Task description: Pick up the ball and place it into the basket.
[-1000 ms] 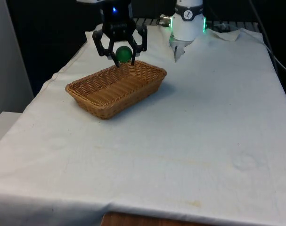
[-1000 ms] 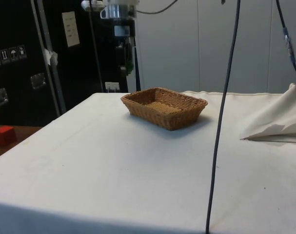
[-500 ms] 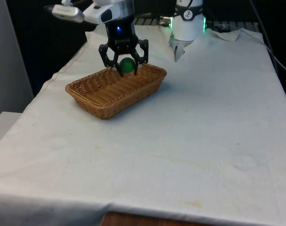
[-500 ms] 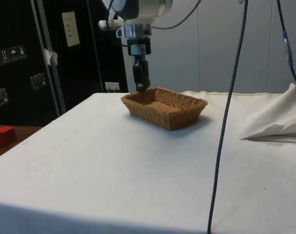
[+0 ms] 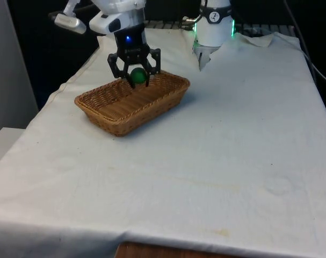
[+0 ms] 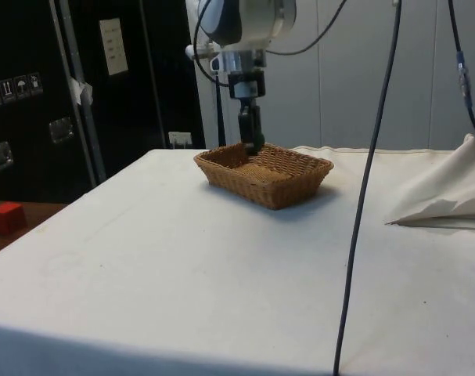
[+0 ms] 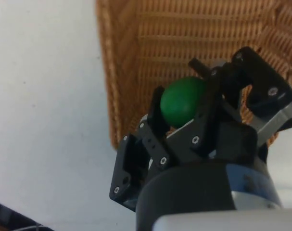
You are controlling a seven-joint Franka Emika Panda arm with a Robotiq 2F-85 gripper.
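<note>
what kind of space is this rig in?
Likely a robotics lab or test cell: a table under a white cloth, dark cabinets with labels behind, cables hanging overhead, and a brown woven wicker basket, a green ball and a red cube as props.

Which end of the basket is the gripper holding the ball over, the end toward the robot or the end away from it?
The end toward the robot: the gripper holds the green ball above the wicker basket there.
</note>
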